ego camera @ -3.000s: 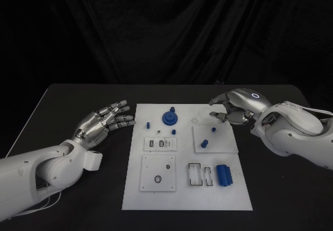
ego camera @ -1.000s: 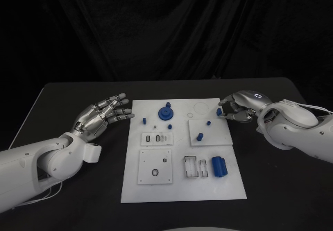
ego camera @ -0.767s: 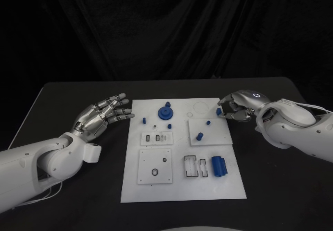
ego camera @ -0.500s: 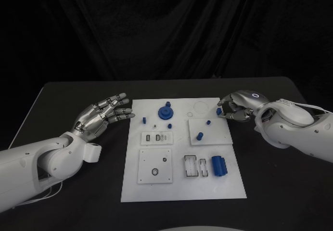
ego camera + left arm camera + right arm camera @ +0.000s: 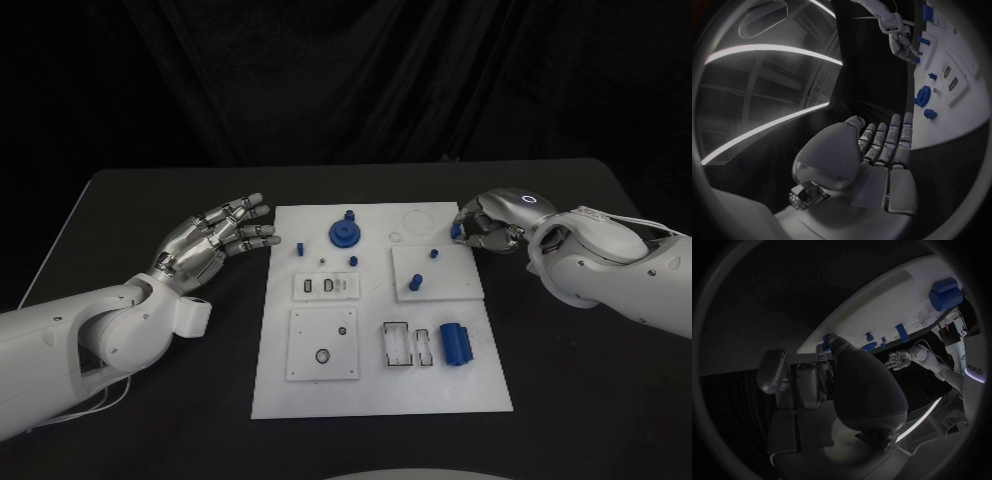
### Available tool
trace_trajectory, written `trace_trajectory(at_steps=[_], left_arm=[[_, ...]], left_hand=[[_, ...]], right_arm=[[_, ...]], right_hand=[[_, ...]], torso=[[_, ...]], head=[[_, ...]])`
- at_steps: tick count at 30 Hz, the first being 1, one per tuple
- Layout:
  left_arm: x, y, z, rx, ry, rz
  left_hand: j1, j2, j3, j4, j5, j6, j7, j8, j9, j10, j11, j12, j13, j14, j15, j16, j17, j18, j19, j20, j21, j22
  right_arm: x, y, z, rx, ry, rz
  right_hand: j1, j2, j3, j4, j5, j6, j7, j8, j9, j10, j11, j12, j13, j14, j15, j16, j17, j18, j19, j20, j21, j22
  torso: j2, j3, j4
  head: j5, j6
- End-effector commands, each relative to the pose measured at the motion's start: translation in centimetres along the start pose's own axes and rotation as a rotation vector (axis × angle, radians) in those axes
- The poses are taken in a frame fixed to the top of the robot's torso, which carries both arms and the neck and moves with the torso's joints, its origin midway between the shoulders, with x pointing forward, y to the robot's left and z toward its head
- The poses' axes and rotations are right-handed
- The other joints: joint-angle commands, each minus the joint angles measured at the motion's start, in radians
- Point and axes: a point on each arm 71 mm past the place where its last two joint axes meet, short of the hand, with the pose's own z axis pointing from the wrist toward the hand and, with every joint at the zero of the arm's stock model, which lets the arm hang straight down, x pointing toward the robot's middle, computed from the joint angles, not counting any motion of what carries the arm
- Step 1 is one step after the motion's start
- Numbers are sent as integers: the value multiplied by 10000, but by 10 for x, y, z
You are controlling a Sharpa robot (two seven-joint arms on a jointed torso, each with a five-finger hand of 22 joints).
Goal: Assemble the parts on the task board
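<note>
Small blue part (image 5: 456,231) stands between the right hand's fingertips, not yet gripped, at the far right edge of the task board (image 5: 378,400), just past the faint round recess near that corner. Rest of that hand's fingers curl in around it. Judgement: the step in hand is the pick, the part still on the board.

On the board: blue gear piece (image 5: 345,234) far middle, small pegs (image 5: 351,262) beside it, two more standing pegs (image 5: 414,283) on the raised square plate on the right, blue block (image 5: 457,344) by the slotted sockets on the near side.

Left hand (image 5: 214,243) hovers beside the board's left edge, fingers spread and straight, holding nothing, touching nothing.

Next move likely calls for closing the fingers on the part and lifting it. Which hole it fits I cannot tell. Risk: tilt or slip in the pinch.
</note>
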Motion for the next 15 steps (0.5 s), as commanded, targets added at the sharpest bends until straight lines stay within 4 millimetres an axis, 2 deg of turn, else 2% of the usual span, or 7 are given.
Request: trace_trajectory(at_steps=[1,15], left_arm=[[2,1,0,55,160,-143],[2,5,-2,-79,142,-184]], left_hand=[[-38,-81,49,-18,52,-53,-19,-2,-10,0,67,45,-12,-84,15,33,-16,-200,-87,-2,58,12],[-42,-80,63,-20,50,-69,-16,-7,-12,-4,71,44,-13,-91,16,33,-18,-201,-92,-3,59,13]], right_arm=[[-1,1,0,-86,-322,43],[0,2,3,-127,-488,47]], right_hand=[[146,-1,-43,-5,90,146,-23,142,77,-26,6,-22,281,42,-20,-69,1133,52,-47,4,-80,1526],[141,47,-84,28,222,238,-35,322,196,-42,-7,-29,270,29,-32,-94,1112,52,-43,-8,-98,1528]], torso=[[-4,-1,1],[-5,-3,0]], head=[[-12,-8],[10,-19]])
